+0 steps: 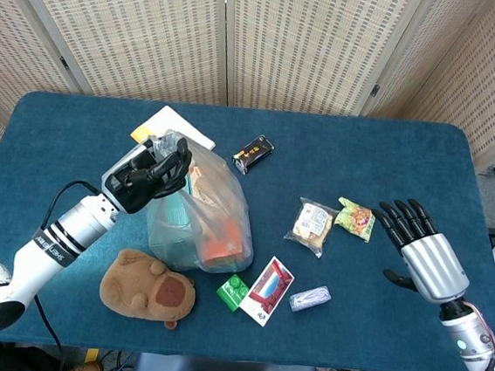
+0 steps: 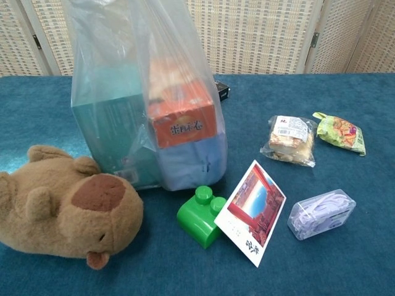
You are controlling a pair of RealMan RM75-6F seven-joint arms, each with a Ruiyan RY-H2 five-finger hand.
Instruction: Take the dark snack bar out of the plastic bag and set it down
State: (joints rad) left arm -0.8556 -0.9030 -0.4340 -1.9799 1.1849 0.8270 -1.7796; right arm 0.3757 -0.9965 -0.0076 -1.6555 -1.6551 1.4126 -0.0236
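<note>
Dark snack bar (image 1: 253, 153) lies on the bench (image 1: 391, 147) at upper centre of the head view, outside and just beyond the plastic bag (image 1: 201, 207). Left robot hand (image 1: 148, 174) grips the bag's gathered top at left centre. Right robot hand (image 1: 421, 250) at right edge, fingers spread, holding nothing.

orange box (image 2: 182, 126) in plastic bag (image 2: 111, 74): dark characters, unreadable | card (image 2: 250, 213): small print, too small to read
</note>
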